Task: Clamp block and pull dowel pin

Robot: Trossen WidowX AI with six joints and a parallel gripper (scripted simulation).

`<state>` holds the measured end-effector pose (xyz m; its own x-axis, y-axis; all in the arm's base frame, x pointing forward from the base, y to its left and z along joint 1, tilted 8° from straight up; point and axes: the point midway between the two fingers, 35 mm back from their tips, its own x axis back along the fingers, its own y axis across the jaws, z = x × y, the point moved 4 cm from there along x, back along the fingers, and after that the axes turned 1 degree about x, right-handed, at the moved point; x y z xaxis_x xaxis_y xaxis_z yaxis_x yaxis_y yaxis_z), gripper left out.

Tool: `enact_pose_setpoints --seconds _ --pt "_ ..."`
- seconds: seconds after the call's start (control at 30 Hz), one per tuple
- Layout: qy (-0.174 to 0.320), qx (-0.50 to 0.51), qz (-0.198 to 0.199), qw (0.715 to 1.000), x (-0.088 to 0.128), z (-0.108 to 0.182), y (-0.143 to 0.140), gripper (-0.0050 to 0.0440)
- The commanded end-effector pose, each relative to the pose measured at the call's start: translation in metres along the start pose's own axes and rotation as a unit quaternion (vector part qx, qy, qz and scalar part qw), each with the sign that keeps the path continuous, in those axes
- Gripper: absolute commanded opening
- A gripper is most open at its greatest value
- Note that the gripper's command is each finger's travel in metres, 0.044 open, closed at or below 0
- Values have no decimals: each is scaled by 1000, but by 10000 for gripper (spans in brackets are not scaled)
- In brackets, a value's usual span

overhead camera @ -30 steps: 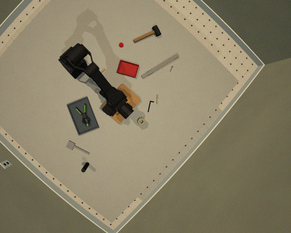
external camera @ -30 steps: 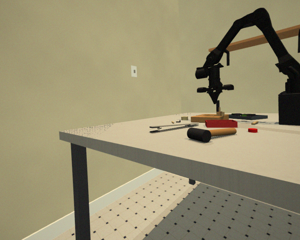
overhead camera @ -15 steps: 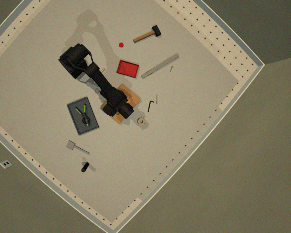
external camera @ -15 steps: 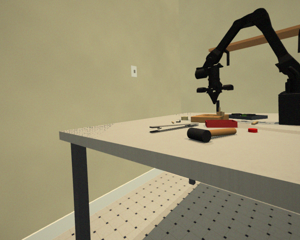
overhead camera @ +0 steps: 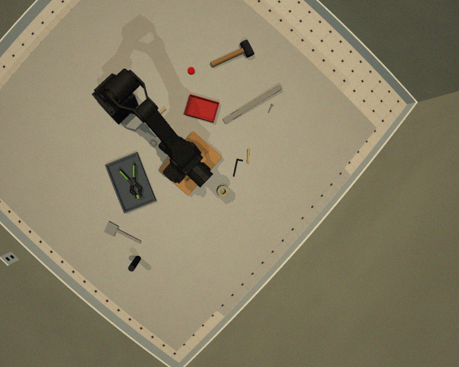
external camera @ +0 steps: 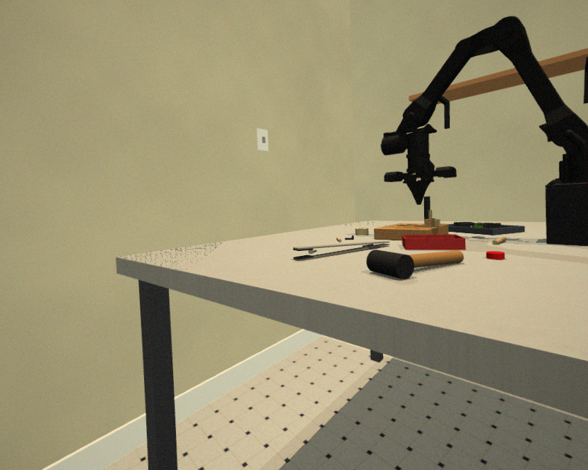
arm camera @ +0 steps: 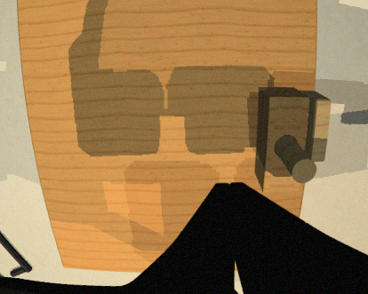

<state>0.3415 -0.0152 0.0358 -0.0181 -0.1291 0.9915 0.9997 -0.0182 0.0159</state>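
The small wooden block point(arm camera: 289, 113) point(external camera: 428, 222) stands on the wooden board point(overhead camera: 210, 154) point(arm camera: 188, 33) point(external camera: 396, 230). Its dowel pin point(arm camera: 304, 170) point(external camera: 430, 213) sticks up from its top. The bench stop point(arm camera: 322, 117) is beside it, to its right in the wrist view; a dark strip lies between them, and I cannot tell whether they touch. My gripper point(external camera: 418, 203) point(arm camera: 228, 195) is shut and empty, a little above the board beside the pin. The arm hides it in the top view. The green-and-black spring clamp point(overhead camera: 134, 171) lies in the grey tray point(overhead camera: 125, 199), away from the block.
A red tray point(overhead camera: 201, 108) point(external camera: 433, 242) and a mallet point(overhead camera: 227, 57) point(external camera: 436, 259) lie on one side of the board. A long grey bar point(overhead camera: 252, 103), a hex key point(overhead camera: 235, 168) and a tape roll point(overhead camera: 218, 191) lie beyond it. A black cylinder point(overhead camera: 134, 263) stands past the grey tray.
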Motion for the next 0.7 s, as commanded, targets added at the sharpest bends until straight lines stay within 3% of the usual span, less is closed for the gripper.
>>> enact_pose_setpoints --seconds 0.0,0.67 --pt "1 -1 1 1000 -6 0 2 0" --pt "1 -1 1 1000 -36 0 3 0"
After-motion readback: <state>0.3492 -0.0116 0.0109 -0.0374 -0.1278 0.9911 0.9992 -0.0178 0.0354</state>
